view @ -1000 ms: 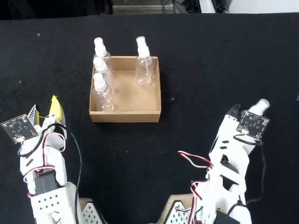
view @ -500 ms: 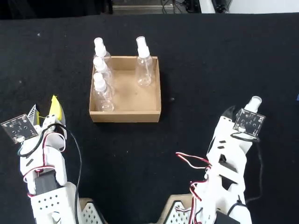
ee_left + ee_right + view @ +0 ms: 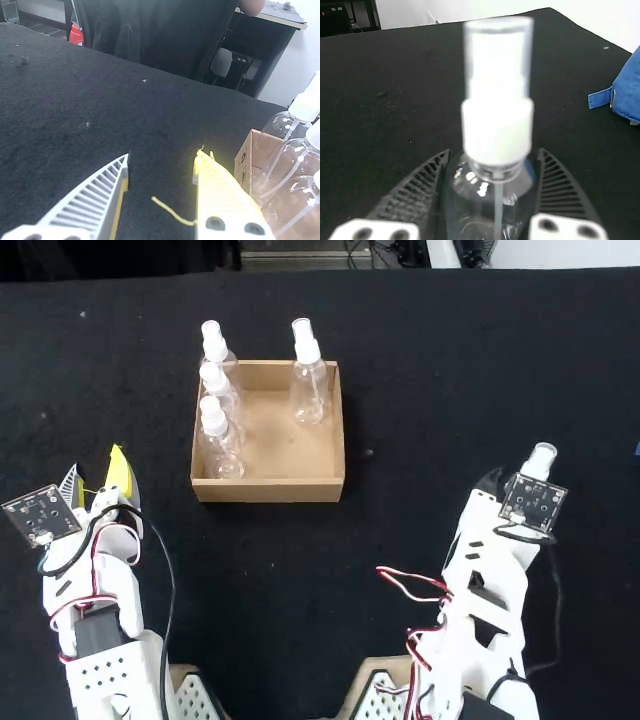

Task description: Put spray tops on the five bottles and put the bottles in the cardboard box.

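**Last bottle in hand:** your right gripper (image 3: 492, 151) clasps the last capped bottle (image 3: 497, 125), well apart from the cardboard box (image 3: 268, 488).

Four bottles (image 3: 310, 385) crowd the box. Lower carelessly and you may topple them, or the smooth bottle may slip. Your left gripper (image 3: 160, 170) hangs wide, empty, over the black table cloth (image 3: 450, 370); a dark chair (image 3: 150, 30) stands behind.

A spray bottle (image 3: 497, 120) clamped in the right hand (image 3: 492, 155): its top blurred, its body cut off at the edge; from above, the same hand covers the body.
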Tool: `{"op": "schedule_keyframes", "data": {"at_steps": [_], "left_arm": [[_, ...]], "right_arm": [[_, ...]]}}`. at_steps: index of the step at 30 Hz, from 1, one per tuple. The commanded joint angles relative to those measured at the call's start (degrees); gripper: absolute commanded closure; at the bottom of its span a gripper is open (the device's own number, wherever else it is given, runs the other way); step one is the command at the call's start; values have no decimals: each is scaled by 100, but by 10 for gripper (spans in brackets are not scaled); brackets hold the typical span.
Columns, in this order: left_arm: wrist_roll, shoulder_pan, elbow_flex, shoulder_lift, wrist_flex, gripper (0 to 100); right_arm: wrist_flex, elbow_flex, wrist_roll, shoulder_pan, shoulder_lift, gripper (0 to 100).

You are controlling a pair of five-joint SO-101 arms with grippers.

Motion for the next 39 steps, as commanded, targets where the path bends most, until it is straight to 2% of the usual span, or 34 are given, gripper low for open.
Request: {"op": "schedule_keyframes", "data": {"at_steps": [1,7,10,15,18,20,23,26,30,32,39], "left_arm": [[-18,22,127,-88,-35,807],[-18,22,127,-88,-35,807],[-18,22,127,-88,-35,807],[-18,22,127,-88,-35,807],[-18,22,127,-88,-35,807],[-18,22,127,-88,-35,807],[-18,22,127,-88,-35,807],[-18,22,127,-88,-35,806],[-18,22,127,-88,-35,806],[-18,22,127,-88,-35,806],[-18,22,127,-88,-35,806]], "right_arm": [[-167,-4,70,-88,-110,865],[-220,-13,18,9,-110,871],[-571,-4,18,44,-215,871],[-334,-92,44,-369,-1007,871],[633,-356,9,-809,-1763,871],[1688,-690,-9,-1196,-2325,871],[3165,-1200,-422,-1820,-3160,871],[3930,-1499,-730,-2576,-3855,871],[3947,-1525,-765,-3684,-4259,871],[3604,-1499,-756,-4158,-4259,871],[2233,-1209,-747,-5055,-4251,871]]}}
